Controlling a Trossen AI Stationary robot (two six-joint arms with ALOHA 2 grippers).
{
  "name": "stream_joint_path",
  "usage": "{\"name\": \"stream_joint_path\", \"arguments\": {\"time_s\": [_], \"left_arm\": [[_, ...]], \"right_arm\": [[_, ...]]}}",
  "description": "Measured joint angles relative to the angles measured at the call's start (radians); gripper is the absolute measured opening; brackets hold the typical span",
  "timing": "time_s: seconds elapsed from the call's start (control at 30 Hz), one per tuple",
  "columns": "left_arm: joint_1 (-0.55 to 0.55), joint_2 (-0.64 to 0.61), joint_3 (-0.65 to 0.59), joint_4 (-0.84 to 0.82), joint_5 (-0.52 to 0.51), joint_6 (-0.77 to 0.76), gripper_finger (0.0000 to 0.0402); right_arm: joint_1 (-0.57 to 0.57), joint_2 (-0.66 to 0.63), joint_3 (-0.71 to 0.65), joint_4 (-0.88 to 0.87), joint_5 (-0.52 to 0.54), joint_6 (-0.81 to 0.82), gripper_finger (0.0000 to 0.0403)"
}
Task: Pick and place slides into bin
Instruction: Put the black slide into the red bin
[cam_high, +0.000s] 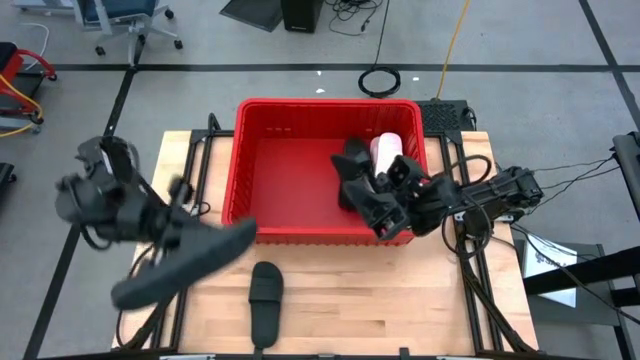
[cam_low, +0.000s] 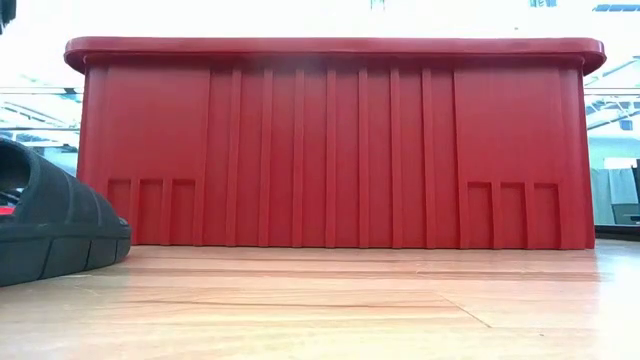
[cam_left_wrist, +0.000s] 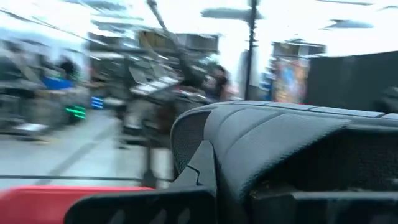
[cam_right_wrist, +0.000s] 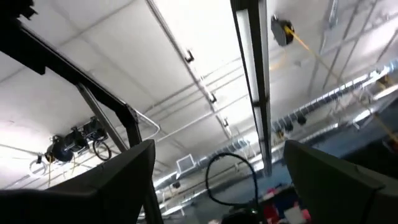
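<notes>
The left gripper (cam_high: 172, 228) has its jaws clamped on a black slide (cam_high: 185, 262), which hangs over the surface's left front part, with one end over the rim at the red bin's (cam_high: 300, 235) front-left corner. Just beyond its toe, another black slide (cam_high: 265, 301) lies flat on the wooden surface (cam_high: 400, 300), with bare wood to its right. The right gripper (cam_high: 385, 215) has jaws spread wide and empty, tilted up over the bin's right side, beside a black slide (cam_high: 352, 165) and a pink slide (cam_high: 384, 148) inside.
</notes>
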Motion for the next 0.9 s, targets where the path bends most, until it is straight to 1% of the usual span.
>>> {"name": "stream_joint_path", "arguments": {"time_s": [0.17, 0.3, 0.37, 0.43, 0.53, 0.6, 0.7, 0.83, 0.9], "left_arm": [[0.111, -0.075, 0.000, 0.006, -0.112, 0.075, 0.0000], [0.223, -0.092, 0.028, -0.032, -0.126, 0.174, 0.0000], [0.286, -0.079, 0.066, -0.096, -0.128, 0.210, 0.0000], [0.359, -0.048, 0.124, -0.191, -0.129, 0.216, 0.0000], [0.490, 0.028, 0.231, -0.368, -0.119, 0.200, 0.0000], [0.583, 0.088, 0.312, -0.502, -0.082, 0.185, 0.0000], [0.738, 0.190, 0.422, -0.667, 0.035, 0.157, 0.0000], [0.948, 0.320, 0.511, -0.773, 0.232, 0.156, 0.0000], [1.036, 0.387, 0.529, -0.790, 0.292, 0.167, 0.0000]], "right_arm": [[0.000, 0.000, 0.000, 0.051, 0.014, -0.068, 0.0348], [0.000, -0.004, 0.000, 0.052, 0.079, -0.134, 0.0348], [0.000, -0.014, 0.000, 0.051, 0.131, -0.177, 0.0348], [-0.005, -0.034, 0.000, 0.048, 0.205, -0.214, 0.0348], [-0.018, -0.083, 0.000, -0.037, 0.333, -0.240, 0.0348], [-0.029, -0.127, 0.000, -0.150, 0.429, -0.261, 0.0348], [-0.058, -0.202, 0.000, -0.334, 0.539, -0.273, 0.0348], [-0.096, -0.299, 0.000, -0.560, 0.608, -0.274, 0.0348], [-0.114, -0.340, 0.000, -0.642, 0.608, -0.273, 0.0348]]}}
